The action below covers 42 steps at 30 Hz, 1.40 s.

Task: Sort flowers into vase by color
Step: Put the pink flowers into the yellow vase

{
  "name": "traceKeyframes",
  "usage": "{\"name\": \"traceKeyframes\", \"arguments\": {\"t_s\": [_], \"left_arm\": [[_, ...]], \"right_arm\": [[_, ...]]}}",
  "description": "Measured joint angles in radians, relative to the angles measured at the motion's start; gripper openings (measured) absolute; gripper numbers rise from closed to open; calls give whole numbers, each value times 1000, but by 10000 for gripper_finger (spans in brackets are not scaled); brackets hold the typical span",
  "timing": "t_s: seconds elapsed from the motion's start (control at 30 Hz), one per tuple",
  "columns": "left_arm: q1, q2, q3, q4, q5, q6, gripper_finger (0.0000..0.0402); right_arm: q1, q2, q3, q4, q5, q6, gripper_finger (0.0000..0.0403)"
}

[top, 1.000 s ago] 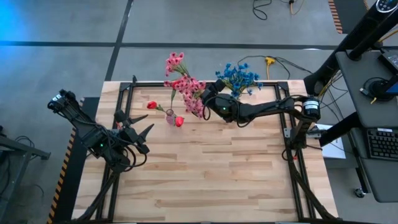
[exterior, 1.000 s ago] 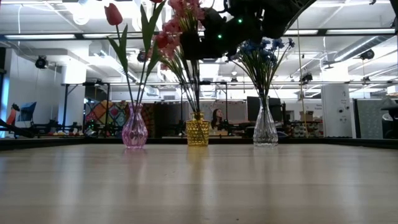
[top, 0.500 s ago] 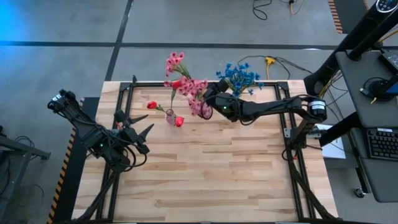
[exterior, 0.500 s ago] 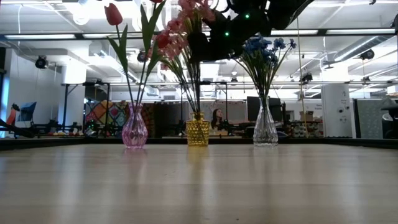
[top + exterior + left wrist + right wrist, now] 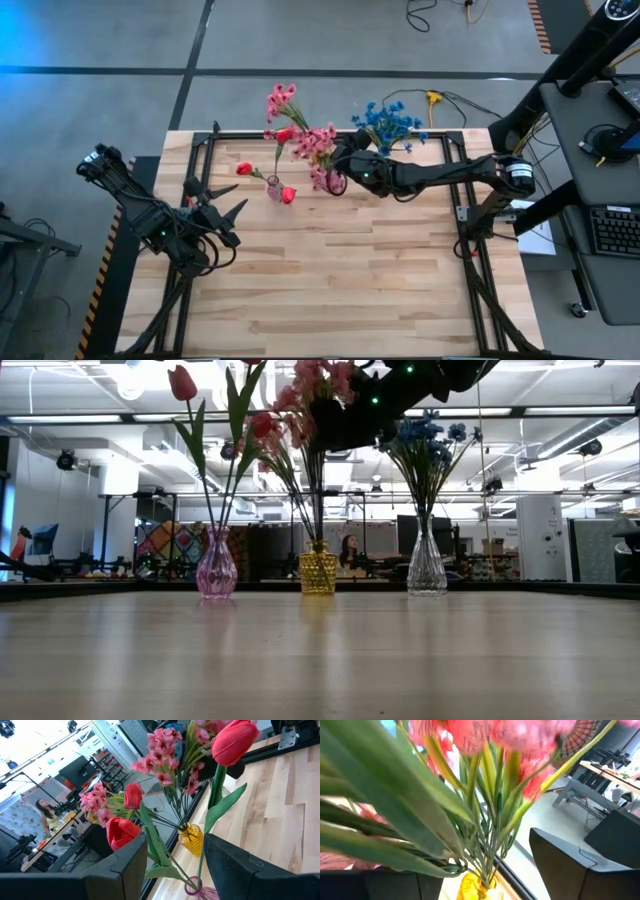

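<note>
The flowers [image 5: 300, 420] sit in three vases along the far edge of the table [image 5: 330, 290].

Risk: the right gripper [image 5: 340, 160] is up among the pink blooms [image 5: 315, 145] over the middle vase; a snagged stem could tip that vase or drag stems out. Its fingers are apart, not closed on a stem. A red bud [image 5: 262, 426] shows among the pink stems, but it is a tulip from the pink vase.

Left to right in the low view:
- pink glass vase [image 5: 217, 570]: red tulips [image 5: 182, 382] on long leafy stems.
- yellow vase [image 5: 318, 570]: pink blooms only.
- clear vase [image 5: 427, 568]: blue flowers [image 5: 425, 435] only.

Left gripper [image 5: 215, 200] waits raised at the table's left, fingers spread wide, holding nothing.
</note>
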Motion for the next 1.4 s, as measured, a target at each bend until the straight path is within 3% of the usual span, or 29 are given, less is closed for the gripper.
{"name": "traceKeyframes", "arguments": {"t_s": [0.4,0.93,1.4], "left_arm": [[0,0,0,0,0,0,178],[0,0,0,0,0,0,178],[0,0,0,0,0,0,178]], "right_arm": [[5,-12,0,-6,-8,0,195],[4,-10,33,-11,-10,15,138],[-2,-5,33,-8,-9,14,118]]}}
